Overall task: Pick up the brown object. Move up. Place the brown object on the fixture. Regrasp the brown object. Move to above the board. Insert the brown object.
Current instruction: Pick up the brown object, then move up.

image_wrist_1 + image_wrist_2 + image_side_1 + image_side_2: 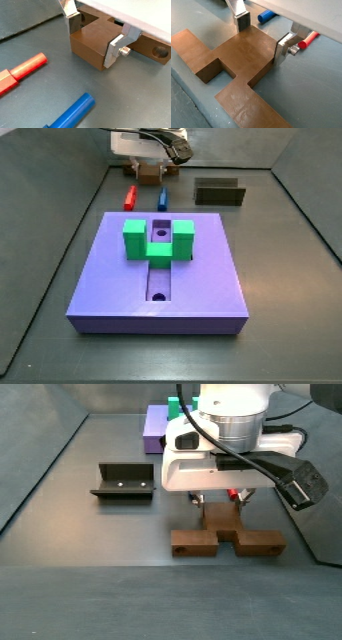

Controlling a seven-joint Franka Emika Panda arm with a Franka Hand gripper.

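Note:
The brown object [227,542] is a T-shaped tan-brown piece lying flat on the grey floor. It shows in both wrist views [90,50] [231,60]. My gripper [218,502] stands over its short stem, with one silver finger [115,49] pressed to one side of the stem and the other finger on the opposite side. The jaws look shut on the stem. The object rests on the floor. The dark fixture [123,482] stands apart to the side, and it also shows in a side view [219,193]. The purple board [160,278] lies further off.
A red peg [23,69] and a blue peg [73,112] lie on the floor close to the brown object, between it and the board [131,197] [162,199]. A green U-shaped block [158,240] sits on the board. Dark walls enclose the floor.

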